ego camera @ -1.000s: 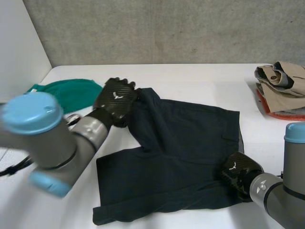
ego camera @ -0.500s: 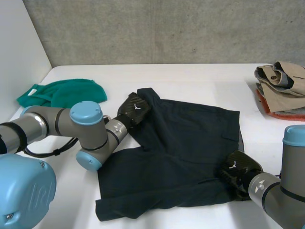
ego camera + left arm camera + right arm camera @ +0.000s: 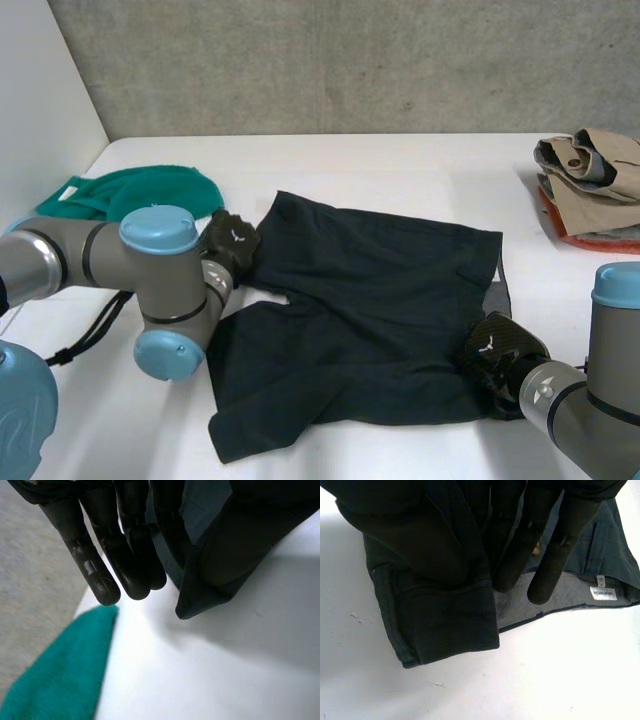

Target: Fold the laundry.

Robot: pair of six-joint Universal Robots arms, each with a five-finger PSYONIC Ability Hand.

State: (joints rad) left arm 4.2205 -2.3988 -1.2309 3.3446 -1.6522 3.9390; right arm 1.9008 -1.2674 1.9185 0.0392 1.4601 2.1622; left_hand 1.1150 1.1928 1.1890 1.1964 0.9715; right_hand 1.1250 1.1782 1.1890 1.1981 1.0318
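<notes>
Dark navy shorts point(image 3: 380, 300) lie spread on the white table point(image 3: 400, 165). My left hand point(image 3: 230, 243) is at the far-left leg corner. In the left wrist view its fingers point(image 3: 125, 555) close against the thumb with the shorts' corner point(image 3: 235, 545) pinched and hanging just off the table. My right hand point(image 3: 497, 350) is at the near-right corner, by the waistband. In the right wrist view its fingers point(image 3: 560, 535) lie on the inner side and a doubled-over flap of the shorts point(image 3: 445, 615) is pinched under the thumb; a white label point(image 3: 603, 594) shows past the fingertips.
A green cloth point(image 3: 140, 192) lies bunched at the table's far left, just beyond my left hand's fingertips point(image 3: 55, 675). A pile of beige clothes point(image 3: 592, 170) sits on something orange at the far right. A grey wall runs behind the table.
My left hand has drawn the leg corner to the left and toward me, closing on it, so the bunched leg now lies flatter. The right hand has stayed put.
</notes>
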